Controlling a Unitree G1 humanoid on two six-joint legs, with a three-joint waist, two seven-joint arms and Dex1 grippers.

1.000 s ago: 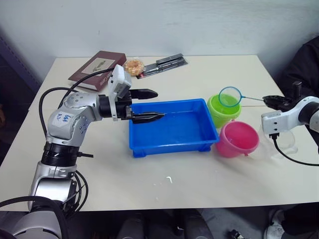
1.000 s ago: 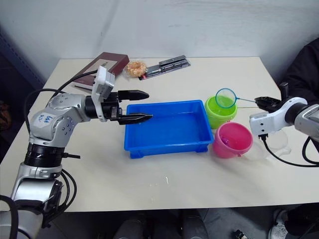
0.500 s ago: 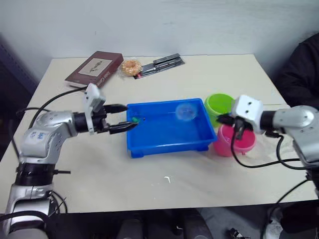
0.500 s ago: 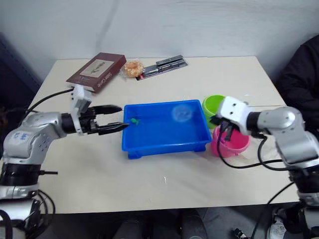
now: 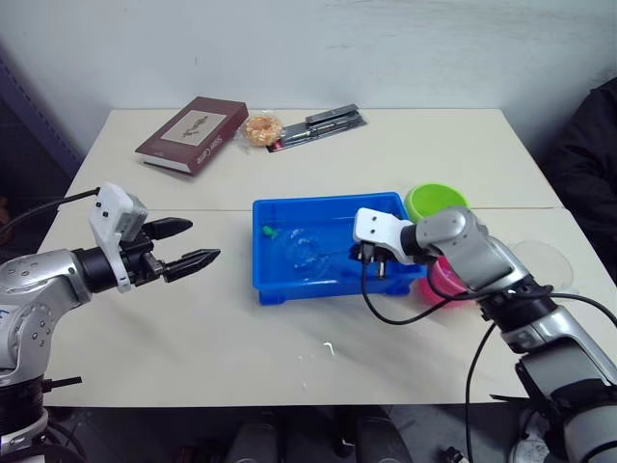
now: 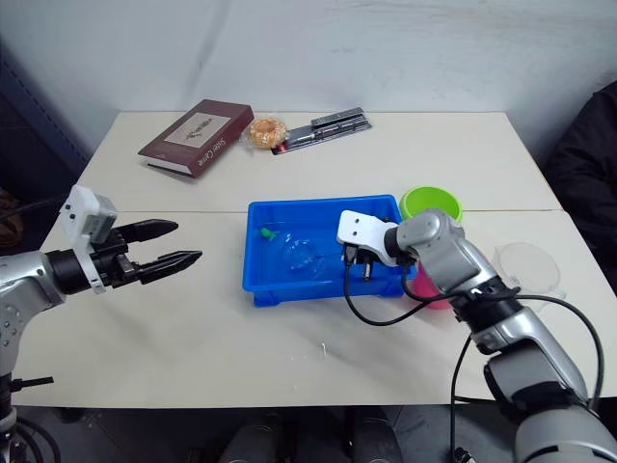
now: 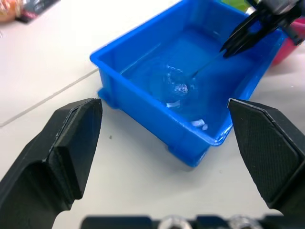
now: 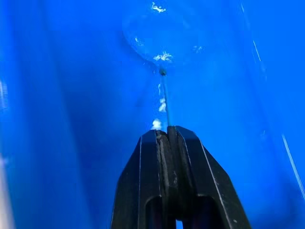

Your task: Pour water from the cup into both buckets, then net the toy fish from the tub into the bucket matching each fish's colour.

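Net work is under way in the blue tub at the middle of a pale table: the hoop lies low inside the tray, toward its left half, its thin dark handle running right to the right gripper, whose two black fingers are pressed together on the handle's end, as the right wrist view shows with the hoop just beyond the fingertips. A small green toy fish sits in the tub's far left corner, apart from the hoop. Just right of the tub stands the lime green bucket at the far side and the pink bucket nearer, the pink one partly hidden behind the right arm. The clear cup rests on the table to the right of the buckets. The left gripper hovers over bare tabletop well to the left of the tub, its fingers spread wide and holding nothing; its wrist view looks between them across to the tub. At the far side of the table lie a dark red book, a small wrapped snack just right of it and a flat dark packet of tools beside that. A person's dark sleeve shows at the right edge of the scene.
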